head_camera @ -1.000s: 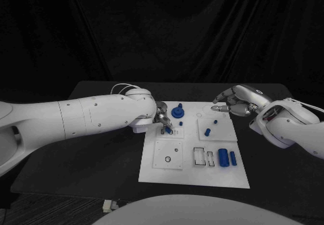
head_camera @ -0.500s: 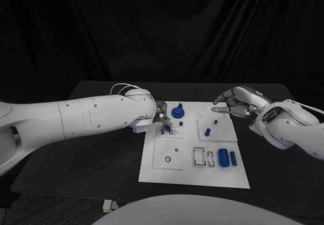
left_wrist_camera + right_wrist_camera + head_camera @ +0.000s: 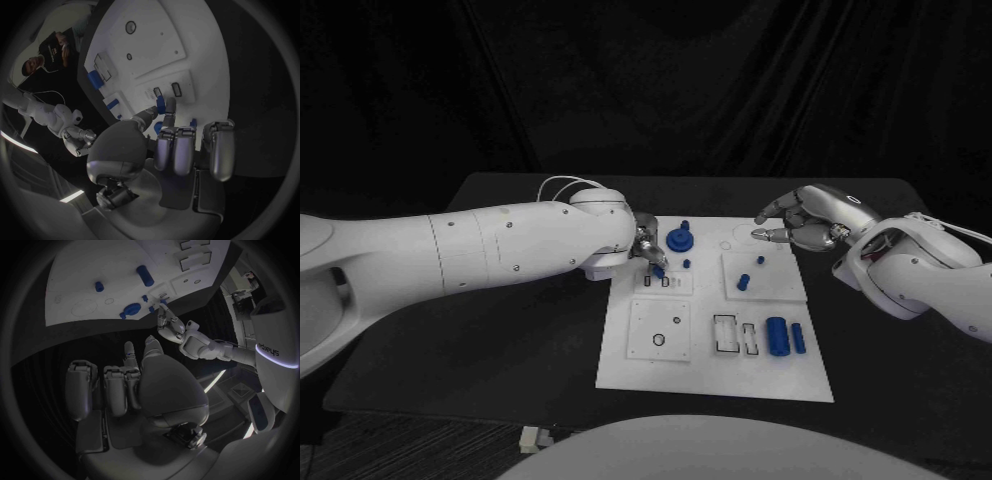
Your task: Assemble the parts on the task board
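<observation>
Left hand: my left hand point(image 3: 646, 250) pinches a small blue peg point(image 3: 160, 104), long axis pointing down at the slots on the white board point(image 3: 711, 375).
Right hand: my right hand point(image 3: 805, 222) hovers over the board's far right corner, fingers curled, holding nothing.

Bare worktop point(image 3: 488, 345) flanks the task board point(image 3: 718, 375), whose far half is crowded by the left hand point(image 3: 646, 250) and right hand point(image 3: 802, 222).

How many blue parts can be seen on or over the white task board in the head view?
8 visible: a big knob at the far edge, a small peg behind it, one in the left hand, one peg beside it, two pegs on the right plate, two cylinders nearer. The hand may hide others.
</observation>
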Action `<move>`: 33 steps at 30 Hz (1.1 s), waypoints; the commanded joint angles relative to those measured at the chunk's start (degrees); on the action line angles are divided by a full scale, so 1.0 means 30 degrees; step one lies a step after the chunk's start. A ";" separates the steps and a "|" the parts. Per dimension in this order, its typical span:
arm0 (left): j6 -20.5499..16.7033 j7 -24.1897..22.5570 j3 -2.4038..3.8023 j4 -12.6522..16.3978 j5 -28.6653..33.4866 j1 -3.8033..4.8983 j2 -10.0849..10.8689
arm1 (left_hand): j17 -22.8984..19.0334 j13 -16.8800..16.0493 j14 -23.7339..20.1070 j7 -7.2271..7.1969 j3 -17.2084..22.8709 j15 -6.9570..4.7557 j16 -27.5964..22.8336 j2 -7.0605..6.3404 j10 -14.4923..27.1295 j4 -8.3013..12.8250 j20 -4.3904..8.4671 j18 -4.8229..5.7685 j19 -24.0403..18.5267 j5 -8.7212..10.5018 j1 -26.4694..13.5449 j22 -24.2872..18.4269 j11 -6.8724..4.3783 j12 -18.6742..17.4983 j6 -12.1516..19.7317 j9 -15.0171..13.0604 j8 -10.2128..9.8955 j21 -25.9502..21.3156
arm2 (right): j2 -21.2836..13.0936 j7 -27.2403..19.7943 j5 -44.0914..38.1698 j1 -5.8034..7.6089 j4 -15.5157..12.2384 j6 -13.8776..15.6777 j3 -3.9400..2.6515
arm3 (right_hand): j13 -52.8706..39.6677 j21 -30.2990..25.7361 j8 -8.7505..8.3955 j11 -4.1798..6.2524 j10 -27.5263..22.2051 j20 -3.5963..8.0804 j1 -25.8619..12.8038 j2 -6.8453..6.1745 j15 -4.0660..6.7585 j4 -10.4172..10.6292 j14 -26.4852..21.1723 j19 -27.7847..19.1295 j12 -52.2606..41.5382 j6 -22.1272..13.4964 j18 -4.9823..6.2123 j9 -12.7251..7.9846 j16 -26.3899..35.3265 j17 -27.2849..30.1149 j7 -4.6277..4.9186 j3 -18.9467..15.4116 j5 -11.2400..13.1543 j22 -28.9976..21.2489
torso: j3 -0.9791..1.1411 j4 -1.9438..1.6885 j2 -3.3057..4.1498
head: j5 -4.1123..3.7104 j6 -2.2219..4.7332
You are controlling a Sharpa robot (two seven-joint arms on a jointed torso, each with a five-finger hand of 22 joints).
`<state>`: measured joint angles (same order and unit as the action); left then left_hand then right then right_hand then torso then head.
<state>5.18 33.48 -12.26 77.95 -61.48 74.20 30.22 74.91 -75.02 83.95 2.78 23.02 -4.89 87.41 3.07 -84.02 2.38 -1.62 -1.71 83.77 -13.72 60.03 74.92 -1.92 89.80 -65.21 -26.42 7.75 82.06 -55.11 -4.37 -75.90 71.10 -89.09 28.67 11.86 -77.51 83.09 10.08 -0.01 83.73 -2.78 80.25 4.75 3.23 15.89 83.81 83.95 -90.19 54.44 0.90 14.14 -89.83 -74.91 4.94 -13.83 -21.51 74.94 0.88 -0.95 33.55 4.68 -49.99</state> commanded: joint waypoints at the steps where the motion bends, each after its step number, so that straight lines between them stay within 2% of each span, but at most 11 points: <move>1: 0.0195 -0.0255 0.0013 -0.0033 -0.0133 -0.0020 -0.0081 | 0.4104 -0.4992 0.1742 -0.0111 0.0627 -0.0129 -0.0115 -0.0018 -0.1992 0.0440 0.0126 -0.0272 0.0041 0.0177 0.0011 0.2294 -0.0086 0.0068 -0.0059 0.0027 -0.0096 -0.0087 | -0.0012 0.0227 -0.0132 -0.0042 -0.0013 -0.0009 -0.0013 | -0.4164 -0.0067 -0.0094 0.0020 0.2092 -0.0121 0.0227 0.0037 0.0028 -0.0053 0.2062 0.0569 0.0063 0.0064 0.0340 -0.0024 -0.0058 -0.5029 0.0070 -0.0105 -0.0114 0.4168 | -0.0002 0.0003 -0.0002 | 0.0029 -0.0002; 11: 0.0346 -0.0251 0.0013 -0.0171 -0.0129 -0.0033 -0.0201 | 0.4099 -0.4992 0.1752 -0.0109 0.0428 -0.0127 -0.0124 -0.0046 -0.1992 0.0092 0.0125 -0.0271 0.0055 0.0464 -0.0189 0.2304 -0.0081 0.0068 -0.0040 0.0066 -0.0146 -0.0112 | -0.0013 0.0223 -0.0132 -0.0047 -0.0007 -0.0018 -0.0013 | -0.4164 -0.0075 -0.0092 0.0016 0.2092 -0.0122 0.0295 0.0024 0.0028 -0.0060 0.2062 0.0567 0.0063 0.0088 0.0342 -0.0024 -0.0058 -0.5029 0.0075 -0.0125 -0.0137 0.4167 | 0.0005 -0.0003 0.0000 | 0.0040 -0.0002; 33: 0.0919 -0.0225 0.0011 -0.0450 -0.0099 -0.0104 -0.0443 | 0.4090 -0.4992 0.1752 -0.0114 0.0377 -0.0130 -0.0135 -0.0057 -0.1992 0.0018 0.0126 -0.0275 0.0049 0.0635 -0.0183 0.2294 -0.0085 0.0068 -0.0002 0.0086 -0.0182 -0.0137 | -0.0043 0.0207 -0.0132 -0.0047 -0.0060 -0.0010 -0.0013 | -0.4164 -0.0075 -0.0092 0.0016 0.2092 -0.0122 0.0295 0.0024 0.0028 -0.0060 0.2062 0.0567 0.0063 0.0088 0.0342 -0.0024 -0.0058 -0.5029 0.0075 -0.0125 -0.0137 0.4167 | 0.0002 0.0003 0.0005 | 0.0054 -0.0002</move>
<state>7.14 33.49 -12.27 76.58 -61.82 74.01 29.05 74.90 -75.02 83.93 2.78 23.63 -4.87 87.19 3.04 -84.13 2.15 -1.63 -1.71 83.77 -11.91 59.99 74.91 -1.82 89.79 -65.21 -26.22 7.53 81.83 -55.19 -4.38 -75.92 71.07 -89.15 28.67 11.86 -77.51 83.09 10.08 -0.13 83.61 -2.78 80.76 4.77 3.10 15.73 83.80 83.95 -90.40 54.44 0.90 14.14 -89.83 -74.91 4.94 -13.98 -21.71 74.92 0.88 -0.95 33.54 4.79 -49.99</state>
